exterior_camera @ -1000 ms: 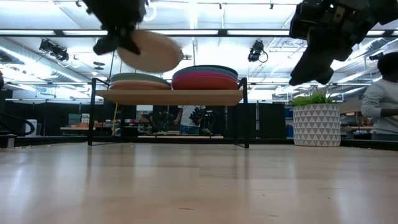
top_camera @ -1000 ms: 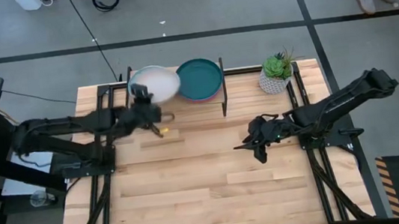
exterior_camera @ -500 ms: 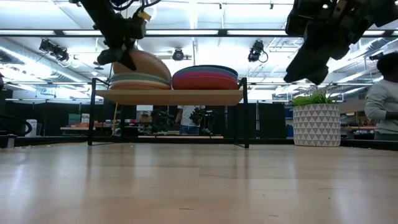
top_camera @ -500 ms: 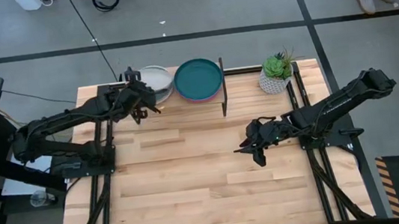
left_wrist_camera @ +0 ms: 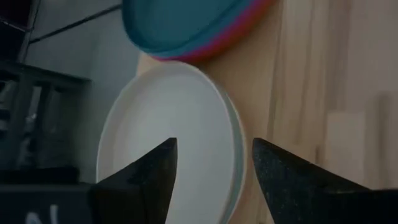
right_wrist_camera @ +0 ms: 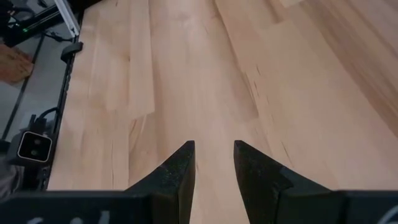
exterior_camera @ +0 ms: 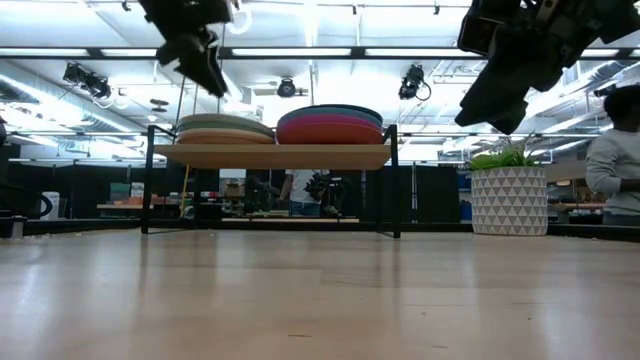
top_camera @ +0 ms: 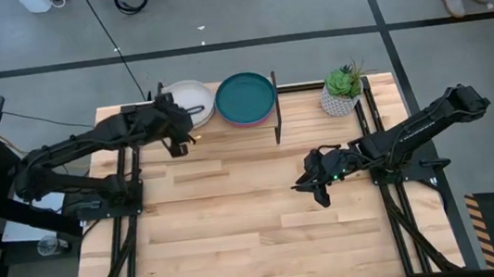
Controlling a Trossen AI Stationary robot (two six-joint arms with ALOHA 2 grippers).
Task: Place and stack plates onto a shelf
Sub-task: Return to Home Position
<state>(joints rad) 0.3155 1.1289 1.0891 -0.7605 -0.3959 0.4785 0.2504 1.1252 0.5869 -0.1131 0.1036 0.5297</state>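
The shelf (exterior_camera: 270,156) stands at the table's far edge with two stacks of plates on its wooden top. The left stack (exterior_camera: 225,130) has a cream plate (top_camera: 190,100) lying flat on top. The right stack (exterior_camera: 330,126) has a dark teal plate (top_camera: 247,96) on top. My left gripper (top_camera: 178,135) hovers open just above and to the near side of the cream plate (left_wrist_camera: 168,124) and touches nothing. My right gripper (top_camera: 314,185) hangs slightly open and empty above the middle right of the table.
A potted plant (top_camera: 342,90) in a white patterned pot stands at the far right, beside the shelf. The shelf's black legs (top_camera: 277,128) reach down onto the table. Bare wooden tabletop (top_camera: 239,233) lies in the middle and near the front edge. A person (exterior_camera: 615,160) is at the right, beyond the table.
My left gripper has carried the tilted cream plate toward the far edge and onto the left stack. It has let go and risen a little. The plate now lies flat on the stack. My right gripper has kept nearly still.
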